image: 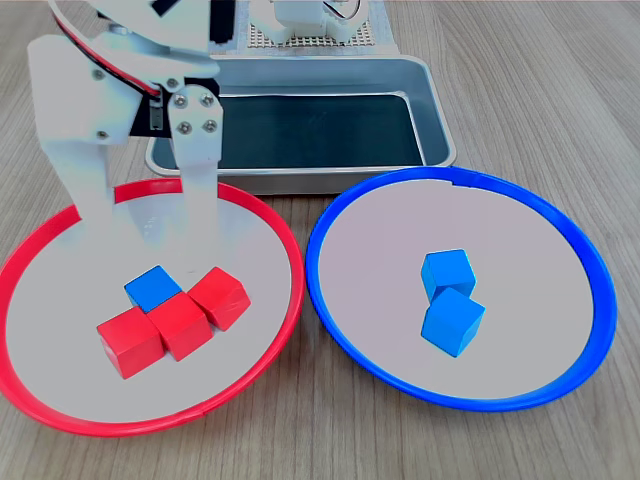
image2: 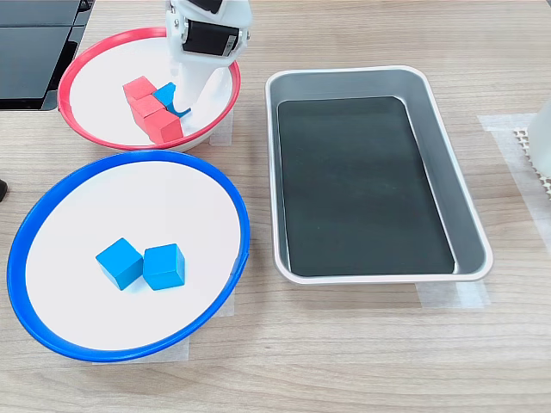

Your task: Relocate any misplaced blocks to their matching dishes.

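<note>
Blocks numbered six in all: three red and three blue. The red-rimmed dish [image: 262, 215] held the three red blocks [image: 178, 325] bunched edge to edge in a short row, with one misplaced blue block [image: 154, 288] touching them at about twelve o'clock of the cluster in the first exterior view. The gripper [image: 150, 225] hung over that same dish, its two white fingers [image: 200, 200] pointing down and spread fairly wide apart, with nothing between them. The misplaced blue block sat just beyond the fingertips, at about six o'clock from them in the first exterior view, close but apparently not touched. In the second exterior view the gripper [image2: 191, 103] covered part of the same blue block [image2: 165, 93], which showed only as a sliver at three o'clock of the red blocks [image2: 148, 107], so contact could not be judged there. The blue-rimmed dish [image: 540, 200] lay at three o'clock of the red-rimmed one in the first exterior view, the two rims nearly meeting, and held the other two blue blocks [image: 450, 300] touching each other near its middle. Dishes numbered two. A single rectangular metal tray [image: 425, 90] with a dark floor stood at twelve o'clock of both dishes in the first exterior view, with no blocks in it, on the wooden table [image: 540, 60].
</note>
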{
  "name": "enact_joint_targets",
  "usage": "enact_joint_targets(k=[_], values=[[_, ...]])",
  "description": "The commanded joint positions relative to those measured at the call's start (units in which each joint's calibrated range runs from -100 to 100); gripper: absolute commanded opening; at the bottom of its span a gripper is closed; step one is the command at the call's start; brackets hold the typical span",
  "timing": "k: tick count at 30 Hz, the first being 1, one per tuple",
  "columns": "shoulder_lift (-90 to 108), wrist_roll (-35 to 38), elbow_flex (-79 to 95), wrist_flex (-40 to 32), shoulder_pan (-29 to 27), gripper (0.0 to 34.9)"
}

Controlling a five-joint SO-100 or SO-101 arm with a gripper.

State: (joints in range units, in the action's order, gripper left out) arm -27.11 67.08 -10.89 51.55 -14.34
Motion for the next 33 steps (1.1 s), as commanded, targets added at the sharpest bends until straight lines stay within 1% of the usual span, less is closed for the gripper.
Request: enact_joint_targets(k=[1, 6, 11, 22, 26, 33], values=[[3.53, 2.39, 0.47, -1.16, -0.96, 11.9], [2.85, 4.54, 0.65, -3.96, -1.9, 11.5], [2.25, 5.81, 1.56, -6.61, -2.09, 13.3], [3.87, 6.35, 5.93, -6.94, -1.62, 15.2], [3.61, 8.11, 6.11, -7.68, -1.15, 15.8], [4.89, 11.97, 5.02, -6.69, -1.52, 14.9]])
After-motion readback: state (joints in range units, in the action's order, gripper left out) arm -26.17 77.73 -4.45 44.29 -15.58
